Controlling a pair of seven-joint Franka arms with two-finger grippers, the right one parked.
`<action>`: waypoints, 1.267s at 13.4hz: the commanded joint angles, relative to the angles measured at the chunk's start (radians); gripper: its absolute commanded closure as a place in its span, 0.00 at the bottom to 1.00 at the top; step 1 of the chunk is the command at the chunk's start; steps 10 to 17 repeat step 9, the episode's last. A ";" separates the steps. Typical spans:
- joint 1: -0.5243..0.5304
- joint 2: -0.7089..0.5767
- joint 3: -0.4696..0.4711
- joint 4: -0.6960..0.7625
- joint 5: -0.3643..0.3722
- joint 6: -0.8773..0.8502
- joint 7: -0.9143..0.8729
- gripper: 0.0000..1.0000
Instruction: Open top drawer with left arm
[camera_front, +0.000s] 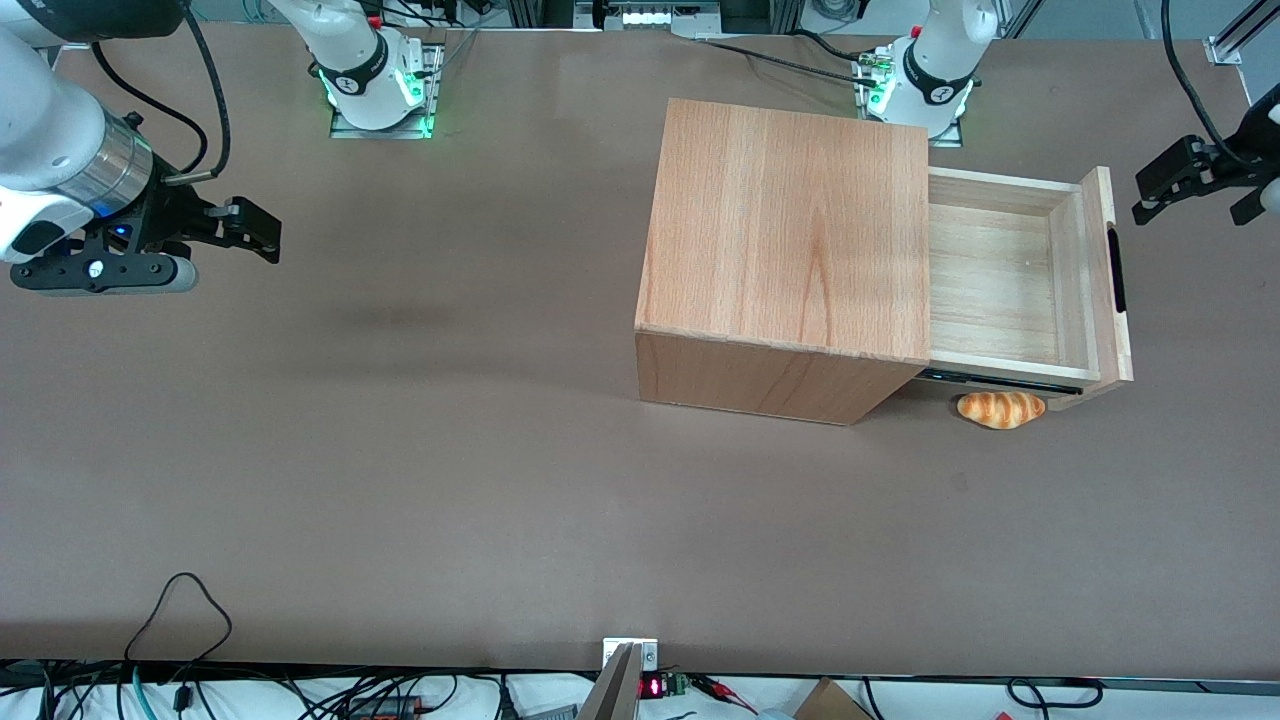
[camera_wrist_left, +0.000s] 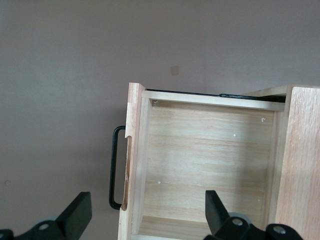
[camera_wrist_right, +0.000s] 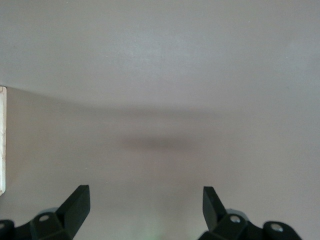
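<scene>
Brown worktop (camera_front: 400, 450) carrying the wooden cabinet (camera_front: 790, 240) toward the working arm's end, top drawer (camera_front: 1000, 280) already standing well out, black bar handle (camera_front: 1116, 270) facing that end edge. Left gripper (camera_front: 1190, 185) hovering clear of the handle, fingers (camera_wrist_left: 77, 212) spread apart, holding nothing. Judging the pull done: lifting straight away, avoiding the front panel, minding the bread roll (camera_front: 1000, 409) lying under the drawer.

just bare brown table (camera_wrist_right: 165, 75) with a soft shadow (camera_wrist_right: 160, 142) across it, and a sliver of pale wood (camera_wrist_right: 2, 140) at the edge
</scene>
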 joint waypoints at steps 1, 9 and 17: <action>0.018 -0.023 0.007 -0.026 -0.028 0.020 -0.008 0.00; 0.024 0.019 0.005 0.034 -0.038 0.016 0.010 0.00; 0.024 0.019 0.005 0.034 -0.038 0.016 0.010 0.00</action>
